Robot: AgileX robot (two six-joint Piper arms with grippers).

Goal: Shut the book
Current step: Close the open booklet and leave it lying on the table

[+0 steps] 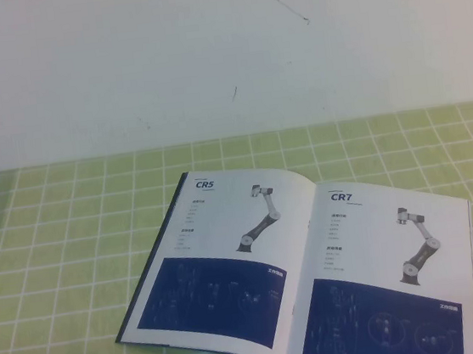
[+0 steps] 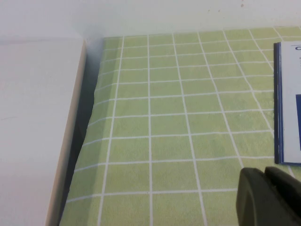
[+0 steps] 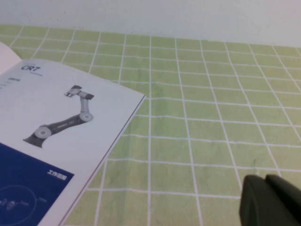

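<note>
**Open book lies flat on the green cloth, both grippers off to its sides**

High view: The book (image 1: 302, 263) lies open and flat on the worktop (image 1: 73, 247), which is covered by a green cloth (image 1: 386, 138) with white grid lines. The book sits in the near right part of the scene, turned a little askew, and its nearest corner runs off the picture's edge. The left page is headed CR5 and the right page CR7. Each page shows a robot arm above a dark blue panel. A dark cover edge shows along the left side of the book. A plain white wall (image 1: 205, 52) rises behind the worktop. Neither gripper appears in this view.

Left wrist view: The left gripper (image 2: 265, 197) shows only as a dark shape over the cloth (image 2: 178, 132), near the outer edge of the CR5 page of the book (image 2: 288, 103). Whether it is spread or closed cannot be told. A white board (image 2: 33, 132) lies along the left side of the cloth.

Right wrist view: The right gripper (image 3: 268, 200) is again a dark shape at the corner of the picture, over the cloth (image 3: 211, 117). It is beside the book (image 3: 61, 141) on the CR7 side, apart from the page's edge. How wide it stands cannot be told. The CR7 page lies flat against the cloth.
</note>
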